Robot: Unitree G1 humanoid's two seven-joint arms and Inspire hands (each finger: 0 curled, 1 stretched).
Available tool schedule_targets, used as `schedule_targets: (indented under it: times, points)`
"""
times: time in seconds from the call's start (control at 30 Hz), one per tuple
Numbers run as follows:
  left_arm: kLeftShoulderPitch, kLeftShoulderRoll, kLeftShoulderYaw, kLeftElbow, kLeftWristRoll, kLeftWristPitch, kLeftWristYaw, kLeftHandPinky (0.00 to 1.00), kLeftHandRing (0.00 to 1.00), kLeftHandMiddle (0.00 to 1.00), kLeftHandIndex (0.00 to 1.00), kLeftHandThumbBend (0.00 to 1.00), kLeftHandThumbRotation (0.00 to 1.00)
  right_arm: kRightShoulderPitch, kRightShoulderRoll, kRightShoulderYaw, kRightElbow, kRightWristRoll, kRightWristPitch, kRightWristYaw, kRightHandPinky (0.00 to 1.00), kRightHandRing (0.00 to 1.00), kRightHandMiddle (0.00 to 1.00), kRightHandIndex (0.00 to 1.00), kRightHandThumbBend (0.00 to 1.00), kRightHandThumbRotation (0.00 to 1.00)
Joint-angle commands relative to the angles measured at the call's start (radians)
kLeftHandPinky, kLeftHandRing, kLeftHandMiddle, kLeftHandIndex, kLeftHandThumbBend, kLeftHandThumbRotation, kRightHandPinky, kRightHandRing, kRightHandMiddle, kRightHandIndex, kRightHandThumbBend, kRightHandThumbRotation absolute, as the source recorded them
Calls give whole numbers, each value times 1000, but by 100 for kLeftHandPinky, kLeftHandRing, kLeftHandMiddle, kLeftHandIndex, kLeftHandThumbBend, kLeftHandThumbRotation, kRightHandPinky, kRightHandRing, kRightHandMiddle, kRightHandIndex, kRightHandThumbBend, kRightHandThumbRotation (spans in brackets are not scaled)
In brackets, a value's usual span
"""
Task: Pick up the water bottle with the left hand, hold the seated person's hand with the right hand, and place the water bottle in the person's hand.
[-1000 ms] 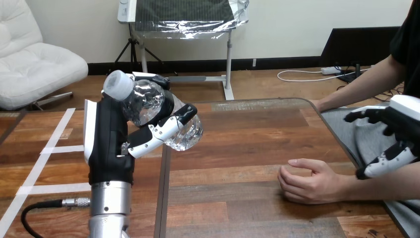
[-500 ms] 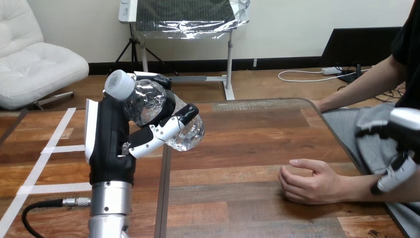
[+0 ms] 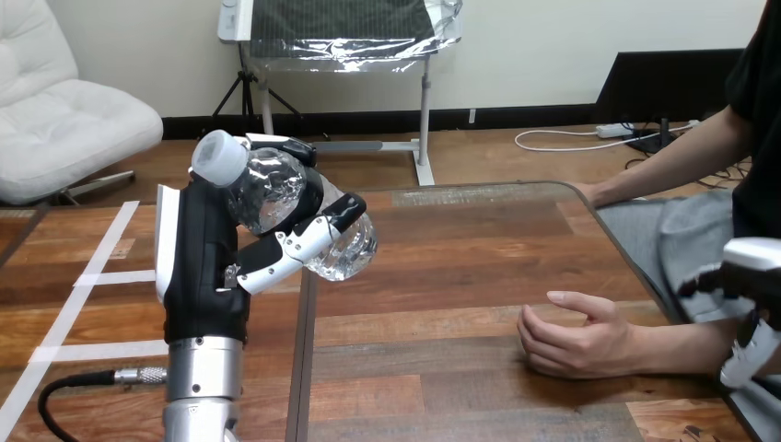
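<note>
Left hand grips water bottle, raised at frame left. Right hand has dropped to lower right beside the person's forearm, grasp impossible to tell. The person's hand waits on worktop.

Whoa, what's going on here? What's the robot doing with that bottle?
The robot's left hand has its fingers wrapped around a clear water bottle and holds it tilted in the air above the table. The person's hand rests on the table at the right, loosely curled and empty. The robot's right hand is beside the person's forearm; whether they touch, I can't tell. The bottle isn't handed over yet.
</note>
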State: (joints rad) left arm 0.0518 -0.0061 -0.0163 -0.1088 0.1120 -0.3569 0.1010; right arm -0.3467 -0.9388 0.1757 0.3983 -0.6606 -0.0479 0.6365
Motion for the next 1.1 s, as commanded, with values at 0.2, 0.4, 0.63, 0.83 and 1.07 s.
schedule_targets:
  times: [0.2, 0.4, 0.63, 0.83, 1.07]
  points:
    - [-45, 2, 13, -31, -15, -15, -2, 46, 43, 45, 49, 63, 0, -167, 8, 71, 85, -42, -59, -12, 78, 90, 93, 87, 77, 0]
    - [-46, 1, 15, -27, -20, -19, -2, 46, 43, 45, 50, 63, 0, -194, 22, 97, 133, -51, -95, -32, 79, 89, 92, 86, 78, 0]
    - [-44, 1, 18, -29, -14, -15, 0, 47, 44, 45, 50, 63, 0, -216, 36, 129, 150, -71, -111, -36, 79, 89, 92, 86, 78, 0]
    - [-43, 2, 19, -35, -14, -9, -2, 48, 44, 45, 50, 63, 0, -244, 46, 161, 194, -93, -145, -56, 82, 89, 91, 86, 77, 0]
    - [-42, 1, 22, -37, -14, -12, -5, 46, 43, 45, 50, 62, 0, -269, 63, 181, 252, -107, -188, -103, 83, 88, 90, 85, 77, 0]
